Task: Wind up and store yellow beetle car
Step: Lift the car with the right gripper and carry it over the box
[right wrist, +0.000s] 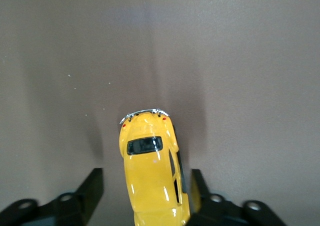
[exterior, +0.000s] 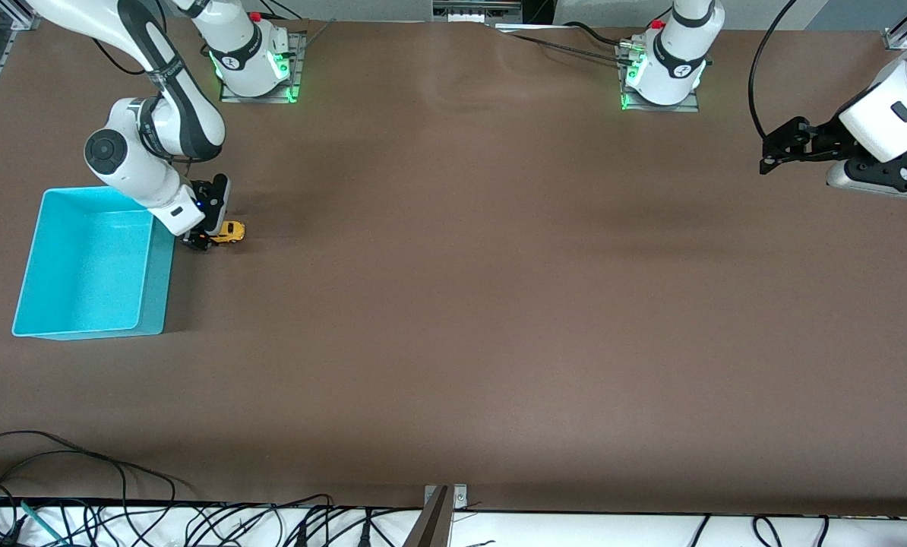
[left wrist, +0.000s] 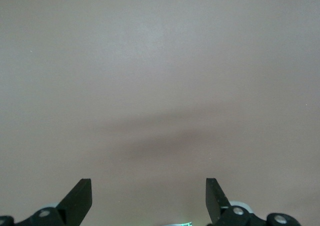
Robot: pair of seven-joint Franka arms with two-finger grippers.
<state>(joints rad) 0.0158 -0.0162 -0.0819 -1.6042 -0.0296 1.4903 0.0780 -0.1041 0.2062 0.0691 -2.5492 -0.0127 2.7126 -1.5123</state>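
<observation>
Fingers of the right gripper (exterior: pixel 209 237) straddle the yellow beetle car (exterior: pixel 230 231) on the table (exterior: pixel 453 319), beside the turquoise bin (exterior: pixel 157 289) at middle left of the front view; whether they grip it yet is unclear. Left gripper (exterior: pixel 779 154), upper right, waits with fingers apart.

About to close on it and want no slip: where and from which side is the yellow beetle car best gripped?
Grip the yellow beetle car across its two long flanks at mid-body, coming straight down from above. It sits upright on the table beside the turquoise bin; the flanks look flatter than the rounded roof and ends. The right gripper already straddles it, one finger closer than the other; centring it first seems wise.
</observation>
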